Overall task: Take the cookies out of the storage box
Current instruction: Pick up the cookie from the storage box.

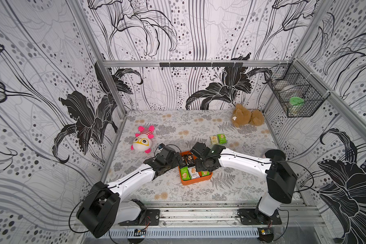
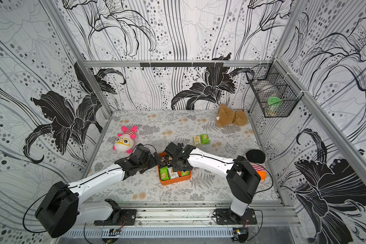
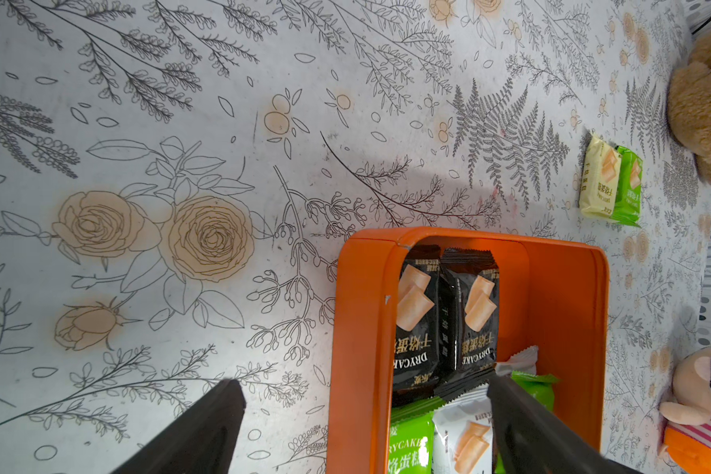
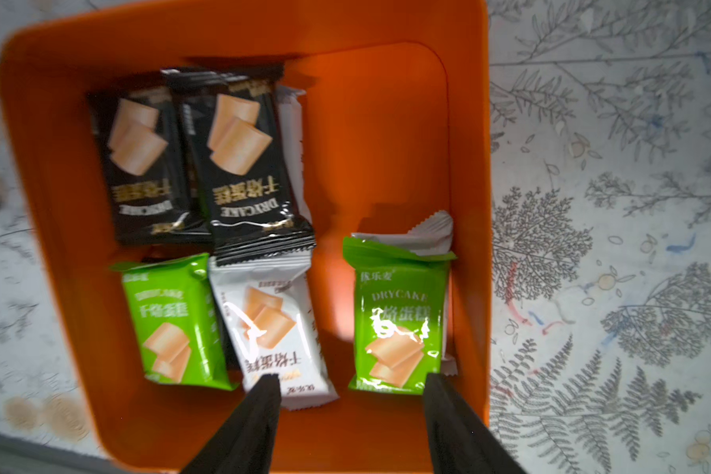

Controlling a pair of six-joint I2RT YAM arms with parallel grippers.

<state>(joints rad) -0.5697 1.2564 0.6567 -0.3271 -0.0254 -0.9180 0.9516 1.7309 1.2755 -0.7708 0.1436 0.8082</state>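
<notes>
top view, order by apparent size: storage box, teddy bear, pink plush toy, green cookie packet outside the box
1. storage box
2. teddy bear and pink plush toy, too alike to rank
3. loose green cookie packet

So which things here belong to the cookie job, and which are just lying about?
Job: storage box, cookies inside it, two packets out on the table.
Lying about: pink-and-white plush, brown teddy, wire basket, striped plush.

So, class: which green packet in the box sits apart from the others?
The lone green packet by the box wall: bare orange floor separates it from the white packet, which the other green packet touches.
</notes>
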